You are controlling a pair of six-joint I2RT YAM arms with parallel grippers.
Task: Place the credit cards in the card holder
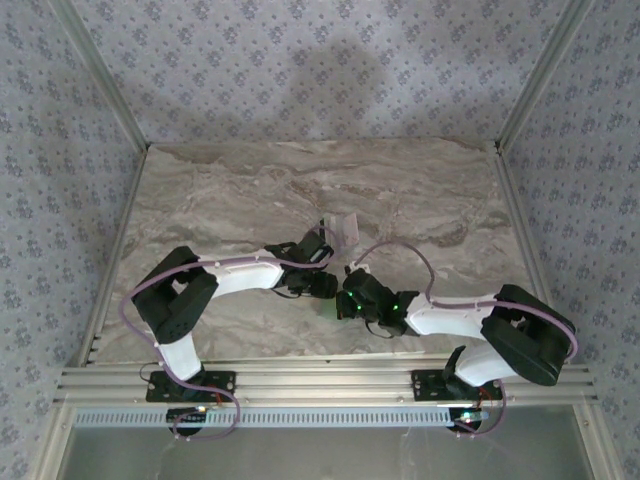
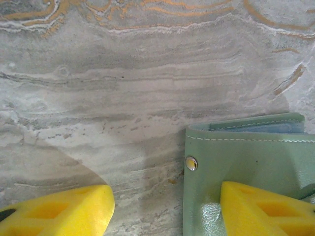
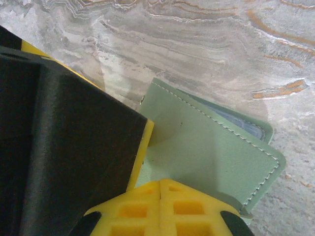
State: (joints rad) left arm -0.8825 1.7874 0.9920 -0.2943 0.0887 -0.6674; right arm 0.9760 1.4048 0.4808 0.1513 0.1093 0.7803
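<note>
The card holder [image 2: 246, 162] is seen on the marble-patterned tabletop [image 2: 123, 88], with both pincers gathered at it. The right pincer [image 3: 160, 189] is fully closed. Its yellow tips are judged to be pinching the near edge of the holder's upper flap, which appears slightly raised off the panel beneath. The left pincer [image 2: 167, 196] is roughly half open, with nothing clamped between its fingers. One finger hangs over the holder's face, just beside the metal snap [image 2: 191, 163], and the other is poised over bare tabletop to the side of the holder. The blue-grey edge of one credit card [image 3: 243, 127] is visible inside the holder, under the flap at the side away from the right pincer. Whether it is fully seated cannot be told.

The step in hand is judged to be the handling of the holder itself. For this to be done well, the flap should be pinched firmly by the right pincer and lifted no further than is needed, so that the holder is neither dragged nor folded shut. The holder should be pressed down, not squeezed, by the left finger above it. When a card is to be seated, it should be pushed flat along the pocket's line until its edge is hidden behind the stitched border. Sideways twist is to be avoided, since a thin card may be jammed against the stitching or slid out beside the holder.
</note>
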